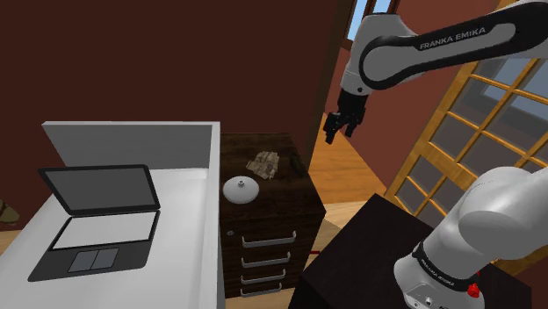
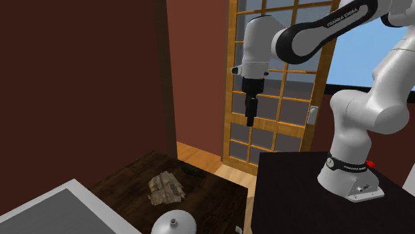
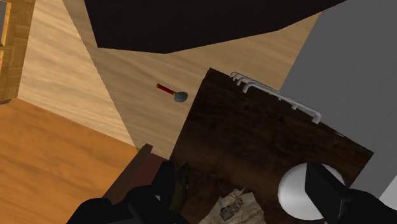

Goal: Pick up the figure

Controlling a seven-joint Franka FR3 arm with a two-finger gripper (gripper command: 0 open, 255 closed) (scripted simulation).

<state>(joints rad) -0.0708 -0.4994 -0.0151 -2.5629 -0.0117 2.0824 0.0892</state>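
The figure (image 1: 263, 162) (image 2: 166, 187) (image 3: 235, 207) is a small tan, crumpled-looking lump lying on top of a dark wooden drawer cabinet (image 1: 272, 206) (image 2: 206, 196) (image 3: 254, 133). My gripper (image 1: 339, 132) (image 2: 251, 119) (image 3: 240, 184) hangs high in the air, well above the cabinet and off toward the shoulder view's right, over the cabinet's edge and the floor. Its black fingers (image 3: 156, 197) stand apart with nothing between them. In the wrist view the figure lies far below, between the two fingers.
A white domed object (image 1: 241, 189) (image 2: 173, 224) (image 3: 296, 188) sits on the cabinet near the figure, with a small dark item (image 1: 297, 163) (image 3: 183, 181) on its other side. A white desk (image 1: 189, 255) bears a laptop (image 1: 97, 219). A lattice door (image 2: 279, 86) stands behind.
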